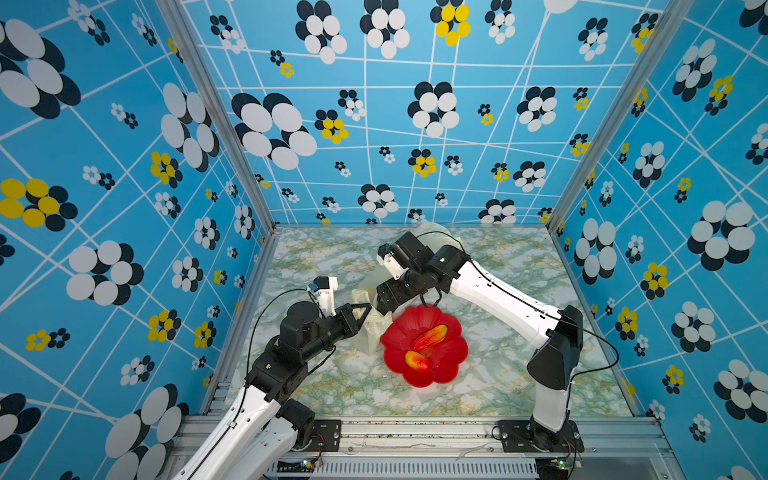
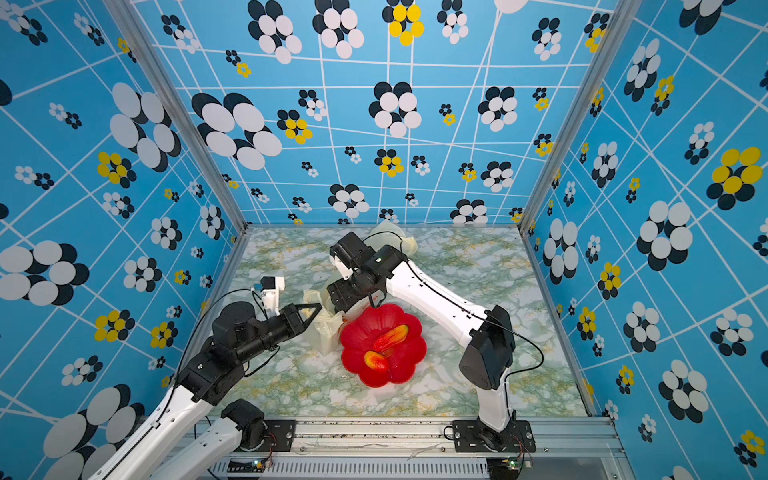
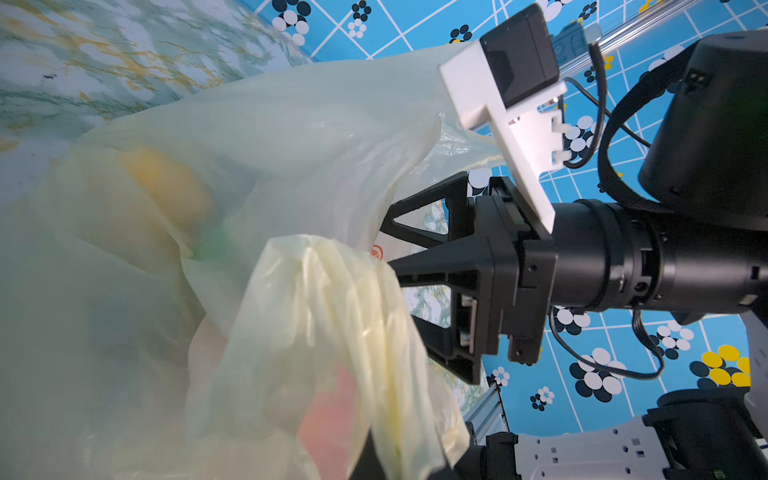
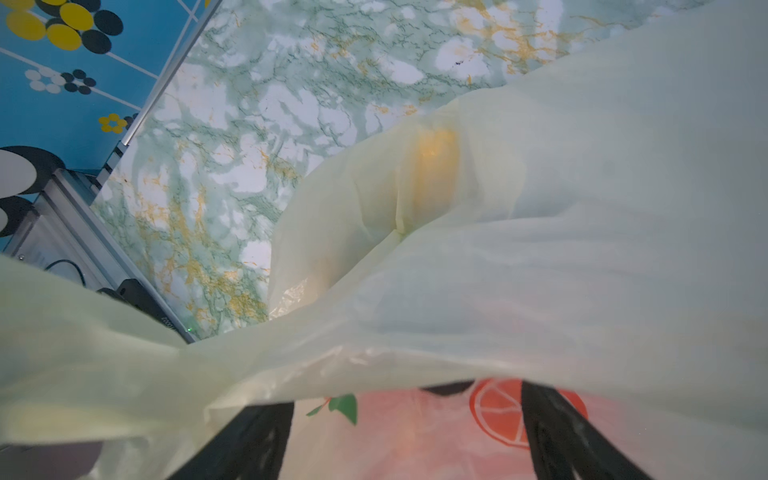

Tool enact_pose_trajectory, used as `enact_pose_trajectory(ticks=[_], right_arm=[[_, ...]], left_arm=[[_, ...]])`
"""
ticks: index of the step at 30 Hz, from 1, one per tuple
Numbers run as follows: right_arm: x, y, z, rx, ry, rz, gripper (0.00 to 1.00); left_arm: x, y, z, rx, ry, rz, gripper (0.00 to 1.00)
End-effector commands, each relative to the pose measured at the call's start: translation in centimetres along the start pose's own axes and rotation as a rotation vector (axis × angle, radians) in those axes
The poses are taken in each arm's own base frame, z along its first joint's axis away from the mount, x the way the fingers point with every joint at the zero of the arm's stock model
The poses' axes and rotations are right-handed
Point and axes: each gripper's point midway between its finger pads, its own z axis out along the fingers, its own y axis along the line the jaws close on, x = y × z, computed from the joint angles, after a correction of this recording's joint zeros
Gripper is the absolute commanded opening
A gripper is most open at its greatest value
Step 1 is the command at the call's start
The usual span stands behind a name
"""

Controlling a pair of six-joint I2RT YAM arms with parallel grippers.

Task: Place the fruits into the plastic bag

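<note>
The cream plastic bag [image 1: 371,329] [image 2: 323,330] lies crumpled behind the plate, between my two grippers. My left gripper [image 1: 367,310] [image 2: 317,308] is shut on a bunched fold of the bag [image 3: 332,324]. My right gripper [image 1: 383,306] [image 2: 336,305] [image 3: 399,270] reaches into the bag's mouth, open. In the right wrist view its dark fingers [image 4: 249,440] stand wide apart under the film [image 4: 582,208], with nothing held between them. Two yellow-red mangoes [image 1: 430,337] [image 1: 417,360] [image 2: 390,337] lie on the plate. Blurred yellow and green shapes [image 3: 166,183] show through the bag.
The red flower-shaped plate [image 1: 453,359] [image 2: 411,359] sits just in front of the bag, near the table's middle. Patterned blue walls with metal corner posts close the table on three sides. Both arm bases stand on the front rail.
</note>
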Motion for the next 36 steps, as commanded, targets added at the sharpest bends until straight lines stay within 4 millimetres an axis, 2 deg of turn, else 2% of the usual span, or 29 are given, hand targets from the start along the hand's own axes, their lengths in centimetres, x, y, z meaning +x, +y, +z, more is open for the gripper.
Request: enact_pose_trajectory(ticks=[1, 7, 10, 16, 21, 24, 27, 31, 36], right_arm=[[-0.7, 0.8, -1.9, -0.044, -0.052, 0.022, 0.89], [-1.2, 1.0, -3.5, -0.087, -0.112, 0.066, 0.9], [-2.0, 1.0, -5.4, -0.125, -0.198, 0.104, 0.91], [-3.3, 0.6, -11.1, -0.191, -0.407, 0.151, 0.91], [-2.5, -1.8, -16.1, -0.148, -0.568, 0.18, 0.92], [-1.7, -3.6, -18.7, -0.096, -0.642, 0.198, 0.94], [-0.4, -5.1, -20.2, -0.031, -0.657, 0.206, 0.96], [1.8, -7.3, -21.0, 0.043, -0.615, 0.257, 0.96], [4.6, -9.3, -20.4, 0.093, -0.517, 0.349, 0.96]], left_arm=[[-0.9, -1.4, -0.4, 0.042, -0.024, 0.012, 0.0], [-0.8, -1.4, -0.4, 0.041, -0.021, 0.01, 0.0], [-0.7, -1.2, -0.4, 0.038, -0.022, 0.007, 0.0], [-0.7, -1.2, -0.5, 0.038, -0.023, 0.005, 0.0], [-0.6, -1.1, -0.5, 0.04, -0.025, -0.001, 0.0], [-0.5, -1.0, -0.4, 0.038, -0.022, 0.001, 0.0], [-0.5, -0.9, -0.3, 0.036, -0.023, 0.0, 0.0], [-0.5, -0.8, -0.1, 0.038, -0.022, -0.006, 0.0], [-0.4, -0.7, 0.1, 0.04, -0.016, -0.016, 0.0]])
